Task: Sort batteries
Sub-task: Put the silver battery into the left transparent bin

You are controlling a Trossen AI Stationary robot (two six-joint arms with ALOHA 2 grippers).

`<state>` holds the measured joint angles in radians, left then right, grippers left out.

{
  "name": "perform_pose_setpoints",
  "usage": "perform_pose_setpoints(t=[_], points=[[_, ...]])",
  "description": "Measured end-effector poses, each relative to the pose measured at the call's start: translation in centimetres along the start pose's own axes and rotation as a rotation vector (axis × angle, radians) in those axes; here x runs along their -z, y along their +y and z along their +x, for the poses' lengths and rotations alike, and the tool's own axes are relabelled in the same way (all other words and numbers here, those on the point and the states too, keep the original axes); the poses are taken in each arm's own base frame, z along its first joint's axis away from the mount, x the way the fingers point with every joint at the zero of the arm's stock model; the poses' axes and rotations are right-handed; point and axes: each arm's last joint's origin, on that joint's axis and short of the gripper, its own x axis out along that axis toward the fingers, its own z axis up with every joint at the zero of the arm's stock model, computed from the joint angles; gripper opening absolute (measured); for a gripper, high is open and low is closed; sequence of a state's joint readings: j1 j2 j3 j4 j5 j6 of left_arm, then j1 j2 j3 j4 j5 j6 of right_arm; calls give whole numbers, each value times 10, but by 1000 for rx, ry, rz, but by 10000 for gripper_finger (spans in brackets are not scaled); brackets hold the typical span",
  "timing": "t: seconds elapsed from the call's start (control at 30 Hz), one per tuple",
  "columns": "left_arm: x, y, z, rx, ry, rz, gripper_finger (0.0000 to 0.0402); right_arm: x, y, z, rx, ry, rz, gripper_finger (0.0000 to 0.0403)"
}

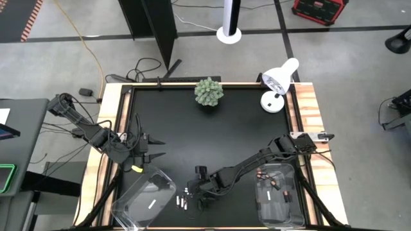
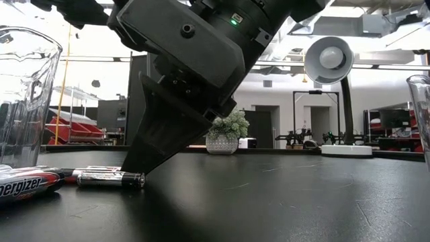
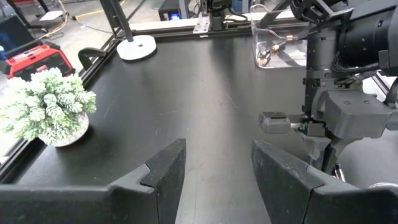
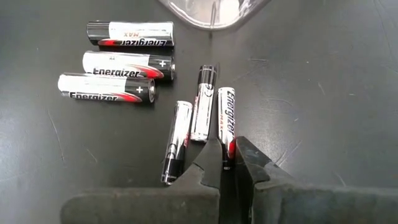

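Right gripper (image 4: 227, 163) clamped on battery (image 4: 226, 118) end, on tabletop (image 4: 323, 93). Light, rigid, smooth: rolls; hold mid-body. Left gripper (image 3: 214, 168) apart, idle.

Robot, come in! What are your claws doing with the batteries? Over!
Right gripper down, shut on one battery. Left gripper open, waiting at table's left side. Five more batteries close beside it.

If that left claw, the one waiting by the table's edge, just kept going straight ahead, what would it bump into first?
Probably nothing soon: ahead of the left end effector lies bare black tabletop. The plant sits off to one side, the right arm to the other. Depth is hard to judge.
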<state>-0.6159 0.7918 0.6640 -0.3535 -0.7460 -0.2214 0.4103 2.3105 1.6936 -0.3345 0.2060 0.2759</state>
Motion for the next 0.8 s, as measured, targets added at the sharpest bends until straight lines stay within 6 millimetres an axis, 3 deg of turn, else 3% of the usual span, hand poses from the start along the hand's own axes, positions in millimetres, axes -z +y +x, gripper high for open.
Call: perform_pose_setpoints(t=[0.8], points=[[0, 0, 0, 0, 1, 3, 177, -7, -2, -10, 27, -22, -36, 16]])
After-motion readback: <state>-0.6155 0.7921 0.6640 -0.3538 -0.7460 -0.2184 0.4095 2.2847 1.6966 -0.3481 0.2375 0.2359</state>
